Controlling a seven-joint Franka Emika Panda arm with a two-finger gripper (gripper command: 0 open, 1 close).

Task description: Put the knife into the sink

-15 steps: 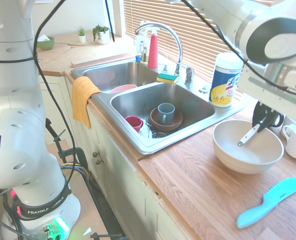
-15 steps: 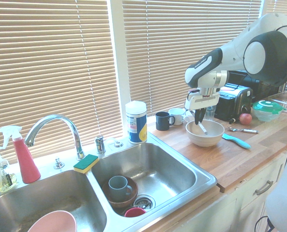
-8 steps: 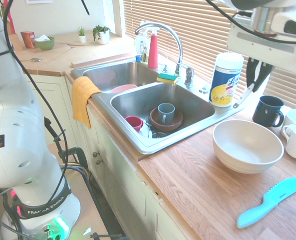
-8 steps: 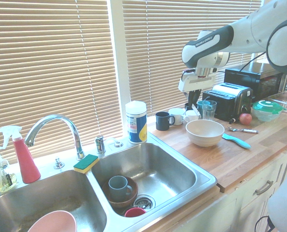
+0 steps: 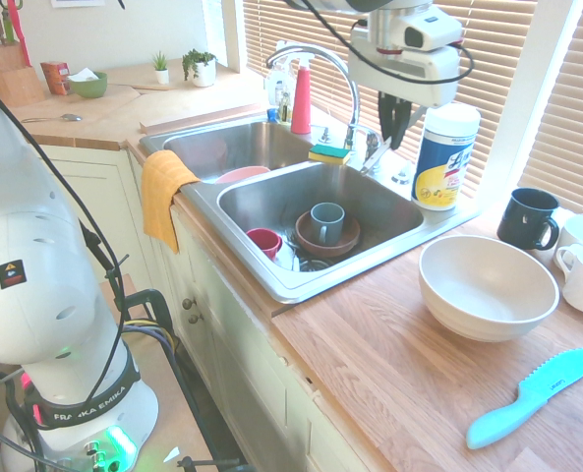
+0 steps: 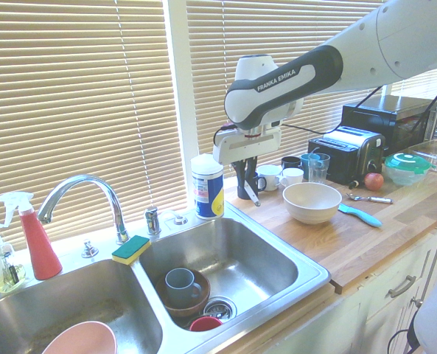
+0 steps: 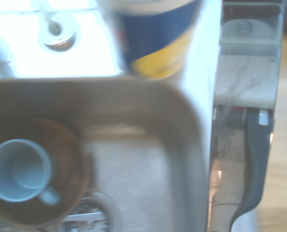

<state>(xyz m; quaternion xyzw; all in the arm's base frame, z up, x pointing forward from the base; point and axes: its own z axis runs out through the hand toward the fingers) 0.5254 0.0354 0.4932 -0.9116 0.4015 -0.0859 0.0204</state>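
Observation:
My gripper hangs above the back right corner of the sink's right basin, close beside the wipes canister. It is shut on the knife, a slim metal one that slants down from the fingers. The knife also shows in the wrist view along one side, over the sink's edge. The sink is a steel double basin. Its right basin lies below the gripper.
The right basin holds a grey-blue mug in a brown bowl and a red cup; a pink bowl sits in the left one. Faucet and sponge stand behind. White bowl, teal knife and mugs are on the counter.
The gripper lifted the knife out of the white bowl, rose, and swung across the counter past the canister to above the sink's right basin.

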